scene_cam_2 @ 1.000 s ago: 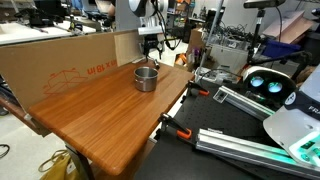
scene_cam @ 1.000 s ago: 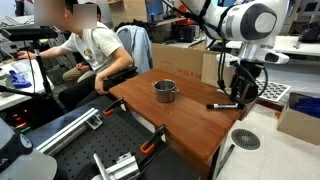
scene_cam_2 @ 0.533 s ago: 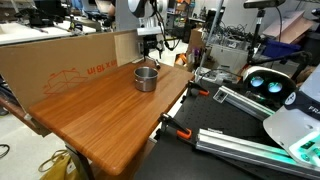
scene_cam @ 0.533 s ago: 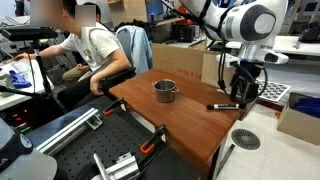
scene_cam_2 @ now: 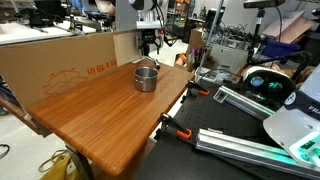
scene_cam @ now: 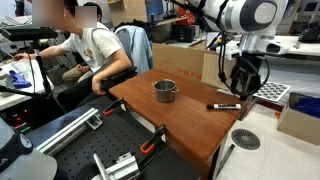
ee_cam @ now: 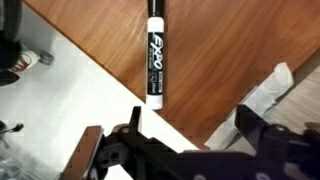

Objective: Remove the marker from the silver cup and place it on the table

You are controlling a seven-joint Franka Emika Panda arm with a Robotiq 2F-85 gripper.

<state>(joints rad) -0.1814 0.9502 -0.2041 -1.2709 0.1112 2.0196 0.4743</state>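
wrist view: end effector [ee_cam: 190,128] nearest the lens, fingers [ee_cam: 133,125] spread apart, nothing between them. just past them the marker [ee_cam: 155,58] lies flat on the reddish-brown worktop [ee_cam: 230,50], label reading "expo", one end close to the worktop edge, pale floor [ee_cam: 60,100] beyond that edge.

in an exterior view: the marker [scene_cam: 222,105] rests near the worktop [scene_cam: 180,120] corner, clear of the end effector [scene_cam: 242,88], which now hangs higher above it than half a second ago. marker position unchanged.

silver cup [scene_cam: 164,91] upright mid-worktop, well apart from the marker, unmoved; also seen in an exterior view [scene_cam_2: 146,77]. whether anything is inside it cannot be told.

farthest: a seated person [scene_cam: 90,45] behind the worktop.
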